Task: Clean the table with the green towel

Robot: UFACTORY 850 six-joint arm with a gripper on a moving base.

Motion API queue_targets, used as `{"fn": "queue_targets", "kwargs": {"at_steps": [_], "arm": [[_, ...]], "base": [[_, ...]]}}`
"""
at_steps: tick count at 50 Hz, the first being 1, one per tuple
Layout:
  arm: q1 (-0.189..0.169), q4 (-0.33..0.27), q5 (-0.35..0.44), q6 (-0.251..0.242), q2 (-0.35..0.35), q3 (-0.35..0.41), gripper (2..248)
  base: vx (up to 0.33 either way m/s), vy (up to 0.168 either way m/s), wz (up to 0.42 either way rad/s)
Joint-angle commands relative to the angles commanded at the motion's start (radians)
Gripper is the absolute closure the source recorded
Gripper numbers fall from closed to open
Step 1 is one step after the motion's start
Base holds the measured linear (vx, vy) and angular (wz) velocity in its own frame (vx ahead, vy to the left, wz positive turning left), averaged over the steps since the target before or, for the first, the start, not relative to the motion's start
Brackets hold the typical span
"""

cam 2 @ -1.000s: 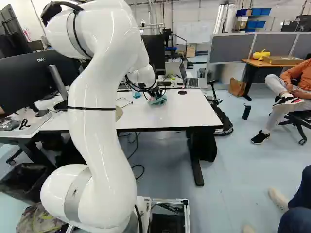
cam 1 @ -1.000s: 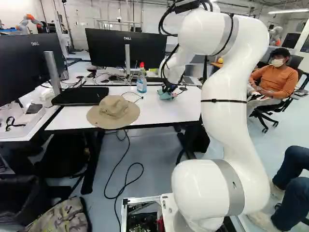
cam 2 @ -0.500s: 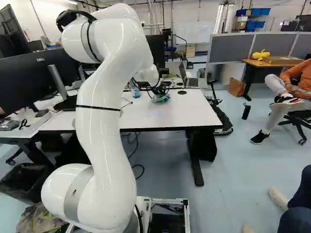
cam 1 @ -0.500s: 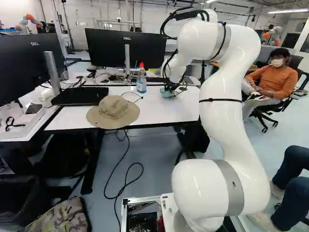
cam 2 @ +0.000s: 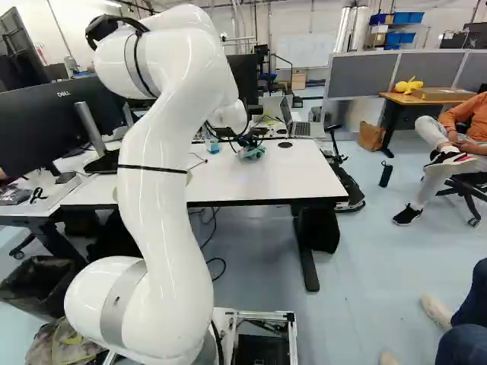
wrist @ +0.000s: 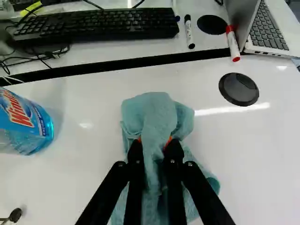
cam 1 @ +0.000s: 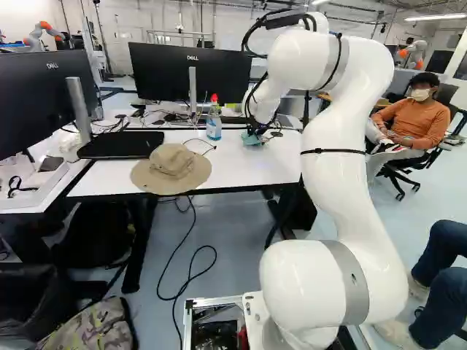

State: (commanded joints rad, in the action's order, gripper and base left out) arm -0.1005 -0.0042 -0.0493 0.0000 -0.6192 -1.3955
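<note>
Wiping appears to be the step in hand, with the arm reaching over the table from its near side. At the left, a flat black monitor foot is taking up space toward the table's left edge, probably because it is bearing a screen. Beside it, a tan hat is lying at the near edge, its brim covering surface the wipe would be missing unless someone lifts it. Farther right, a thin cable is trailing across the white top, likely to be snagging cloth that passes there. The bottle of blue liquid is standing upright toward the back edge, presumably within reach for cleaning.

Right of the bottle, the green towel is lying bunched on the table, nearer the back edge than the near one. The gripper is pinching a raised fold of it between its two fingers, apparently so that the loose cloth below is spreading out and doing the rubbing. Beyond the towel, toward the back right corner, a round black cable cover is sitting in the top; its rim could be catching the cloth, so a light pass seems wise.
</note>
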Motion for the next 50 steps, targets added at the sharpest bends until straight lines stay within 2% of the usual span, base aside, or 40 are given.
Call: {"fn": "queue_targets", "kwargs": {"at_steps": [11,22,50], "arm": [[0.007,0.000,-0.021,0.000,0.035,0.019,198],[0.018,0.000,-0.061,0.000,0.093,0.070,198],[0.050,0.000,-0.240,0.000,0.265,0.217,198]], "base": [[0.000,0.000,0.000],[0.000,0.000,0.000],[0.000,0.000,0.000]]}}
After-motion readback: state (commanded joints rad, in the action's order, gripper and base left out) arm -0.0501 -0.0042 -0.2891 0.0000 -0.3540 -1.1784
